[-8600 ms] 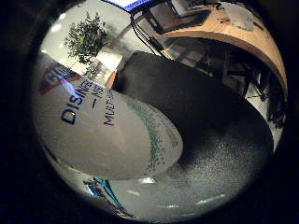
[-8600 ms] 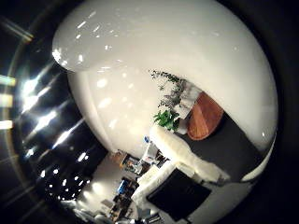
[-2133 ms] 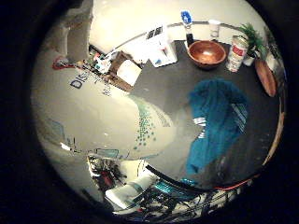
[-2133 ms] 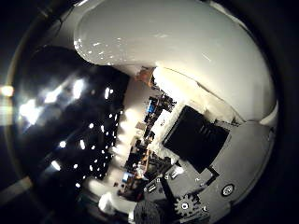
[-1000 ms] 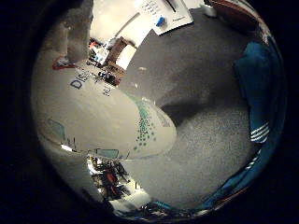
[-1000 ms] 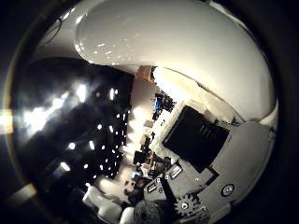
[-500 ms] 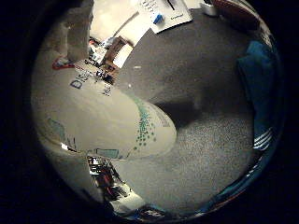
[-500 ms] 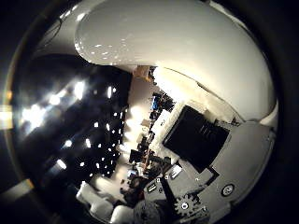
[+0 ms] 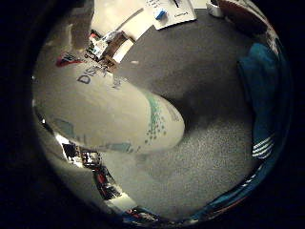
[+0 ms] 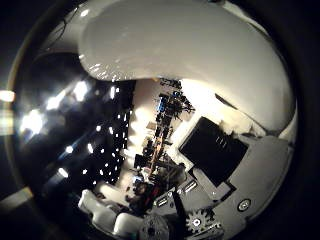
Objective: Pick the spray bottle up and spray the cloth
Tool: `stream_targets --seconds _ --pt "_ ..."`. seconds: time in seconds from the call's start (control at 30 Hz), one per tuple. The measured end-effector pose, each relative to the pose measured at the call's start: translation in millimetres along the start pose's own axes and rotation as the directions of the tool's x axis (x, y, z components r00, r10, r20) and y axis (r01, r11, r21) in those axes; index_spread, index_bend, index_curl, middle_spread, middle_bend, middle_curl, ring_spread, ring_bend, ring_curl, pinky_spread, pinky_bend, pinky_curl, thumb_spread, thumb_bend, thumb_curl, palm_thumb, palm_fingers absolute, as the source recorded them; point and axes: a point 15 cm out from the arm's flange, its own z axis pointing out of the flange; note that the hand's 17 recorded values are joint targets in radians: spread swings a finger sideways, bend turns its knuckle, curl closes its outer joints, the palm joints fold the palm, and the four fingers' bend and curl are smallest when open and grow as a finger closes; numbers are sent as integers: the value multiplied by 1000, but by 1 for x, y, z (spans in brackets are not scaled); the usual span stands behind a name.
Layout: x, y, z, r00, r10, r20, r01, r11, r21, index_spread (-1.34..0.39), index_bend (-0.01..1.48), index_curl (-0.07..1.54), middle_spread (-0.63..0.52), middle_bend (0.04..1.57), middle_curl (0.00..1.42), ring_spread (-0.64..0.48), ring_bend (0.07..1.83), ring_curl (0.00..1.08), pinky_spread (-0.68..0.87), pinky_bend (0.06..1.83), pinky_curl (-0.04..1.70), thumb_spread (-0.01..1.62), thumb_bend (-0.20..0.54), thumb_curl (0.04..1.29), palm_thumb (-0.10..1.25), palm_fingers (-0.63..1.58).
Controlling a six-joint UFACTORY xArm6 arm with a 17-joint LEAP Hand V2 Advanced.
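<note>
The white spray bottle (image 9: 105, 110) with dark print and a green dotted pattern fills much of the right little finger side palm view, close to the palm and held above the dark grey table (image 9: 191, 134). The teal cloth (image 9: 262, 86) with white stripes lies on the table, off to the bottle's side. In the right thumb side palm view the bottle's smooth white body (image 10: 180, 50) arches over the picture. My hand (image 10: 225, 165) shows there as black and white parts with a gear.
A white sheet with a blue mark (image 9: 173, 11) and a brown bowl (image 9: 240, 8) lie at the far side of the table. Room clutter shows beyond the table's edge (image 9: 105, 48). Ceiling lights (image 10: 60, 110) show in the right thumb side palm view.
The camera has moved with the hand: two seconds ago the cloth lay mid-picture, now it is at the edge. In the last half second the bottle shifted slightly in the little finger side view.
</note>
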Motion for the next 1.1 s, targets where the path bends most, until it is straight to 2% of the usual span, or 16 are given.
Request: stream_targets --seconds 0.03,0.07,0.13,0.2,0.3,0.53,1.1 --pt "1 6 1 1000 -8 -9 8 1000 -29 -392 484 596 -127 716 469 -138 1077 462 -261 868 803 992 -33 599 753 156" --pt "4 14 1 1000 -16 -22 14 998 -63 -406 458 548 -82 634 430 -88 957 399 -104 799 752 1034 -33 567 725 54" --pt "11 26 0 999 -25 -47 19 993 -117 -399 386 490 -3 518 382 3 792 333 117 735 683 1063 -35 523 680 -78" --pt "11 30 -3 998 -35 -60 27 990 -140 -379 286 436 75 412 343 89 647 276 282 639 598 1079 -33 476 639 -96" --pt "10 26 -11 997 -38 -62 30 991 -133 -347 188 390 149 281 306 154 512 232 386 558 513 1082 -31 424 610 -53" --pt "9 14 -37 995 -59 -81 50 993 -106 -329 165 328 197 187 298 193 388 212 416 471 407 1082 -23 360 597 -6" --pt "-34 -19 -120 988 -117 -96 116 993 -10 -303 167 296 205 182 286 200 339 239 416 472 333 1080 -23 328 604 10"
